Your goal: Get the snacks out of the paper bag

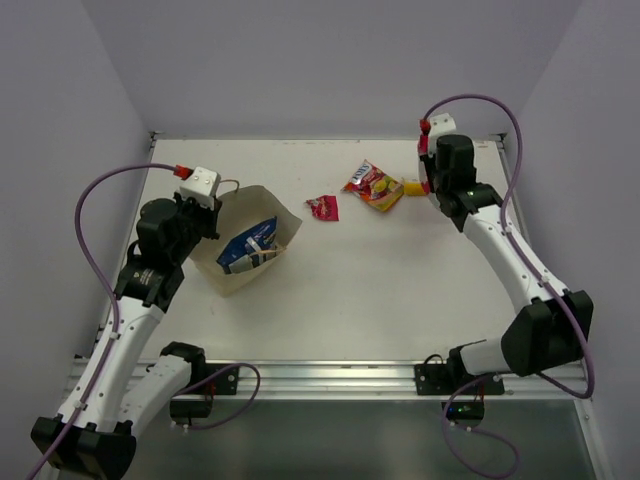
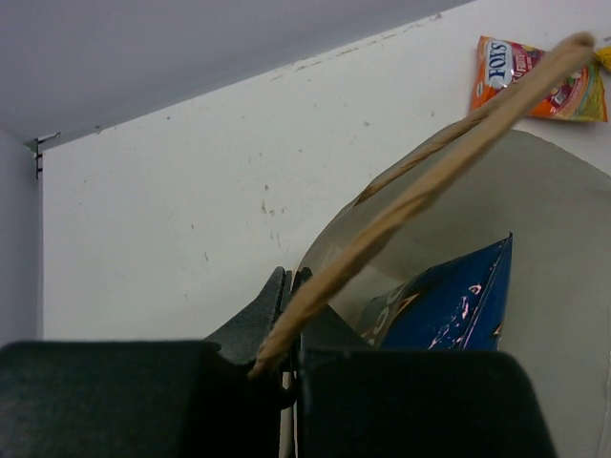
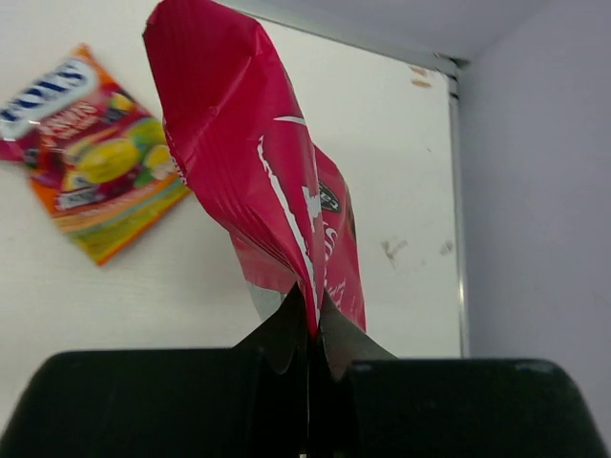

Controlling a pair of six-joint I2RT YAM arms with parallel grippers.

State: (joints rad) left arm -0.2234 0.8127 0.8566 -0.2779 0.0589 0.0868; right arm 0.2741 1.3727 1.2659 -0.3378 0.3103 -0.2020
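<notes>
Top view: paper bag sits at 9 o'clock on the white surface. Matte cream-tan kraft, rectangular. Its mouth gapes toward the overhead camera, and the mouth's long axis runs 7 to 1 o'clock. Can't tell whether it is upright or tipped.

Blue Doritos bag is inside, glossy foil, lying along the same diagonal. In the left wrist view one pointed corner aims at 12 o'clock.

Left pincer is pressed together on a tan twisted-paper strip at the paper bag's rim. Handle or rim edge, can't tell which. The strip runs taut from the fingers toward 1 o'clock.

Right pincer is at the far right of the surface, clamped on the bottom edge of the pink bag. The pink bag is crinkled glossy film with white print, creased down the middle. It stands out of the fingers with its long axis 6 to 12, top leaning to 11. Can't tell whether it touches the surface.

Out of the paper bag, flat on the surface:
- Red-yellow candy pouch at 1 o'clock. Shiny flat rectangle with fruit print, long axis 10 to 4.
- Slim yellow bar just beside the pouch at its 3 o'clock, close to the right pincer.
- Tiny red wrapper at 12 o'clock, small and crumpled. It is close beside the paper bag and near the pouch at the pouch's 8 o'clock.
</notes>
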